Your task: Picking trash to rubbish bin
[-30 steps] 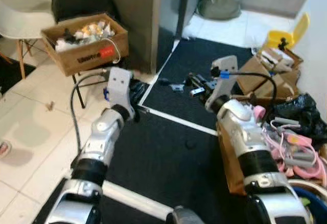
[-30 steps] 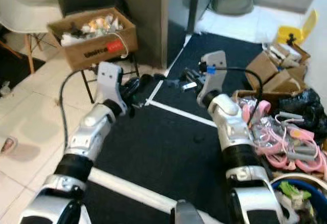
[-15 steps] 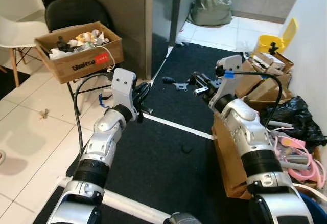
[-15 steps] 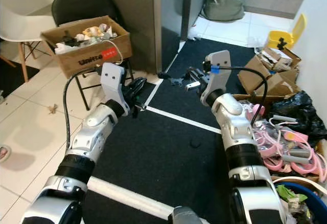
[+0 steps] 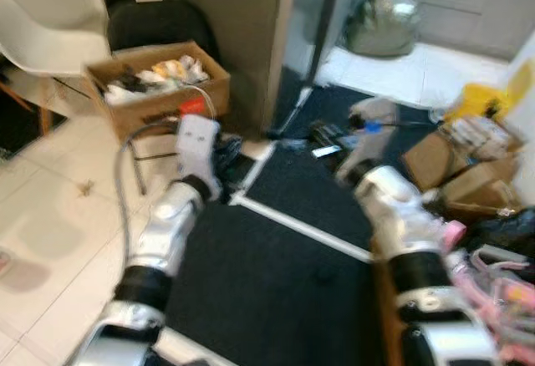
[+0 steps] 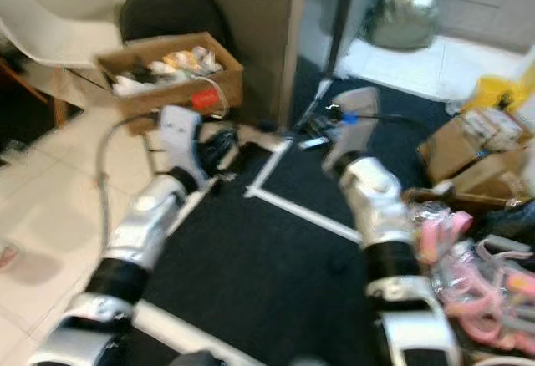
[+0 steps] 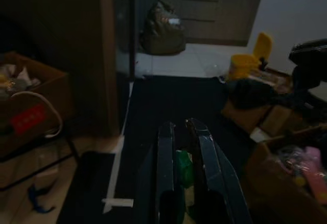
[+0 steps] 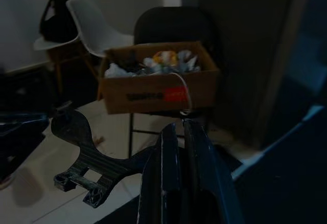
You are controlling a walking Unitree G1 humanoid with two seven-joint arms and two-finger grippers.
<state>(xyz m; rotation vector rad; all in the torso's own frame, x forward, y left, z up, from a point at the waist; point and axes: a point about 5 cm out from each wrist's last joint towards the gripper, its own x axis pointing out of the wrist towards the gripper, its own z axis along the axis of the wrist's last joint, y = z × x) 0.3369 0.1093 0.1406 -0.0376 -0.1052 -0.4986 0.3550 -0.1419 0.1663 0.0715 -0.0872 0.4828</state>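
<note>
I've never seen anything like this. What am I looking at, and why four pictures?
It is a walking humanoid robot with two silver arms. The two wide pictures come from cameras in its head, looking down at a dark mat and a cardboard box of rubbish on a black chair; they are blurred. The two dark pictures look along each wrist. The left claw pinches a green scrap; the right claw grips a black bracket-shaped piece.
</note>
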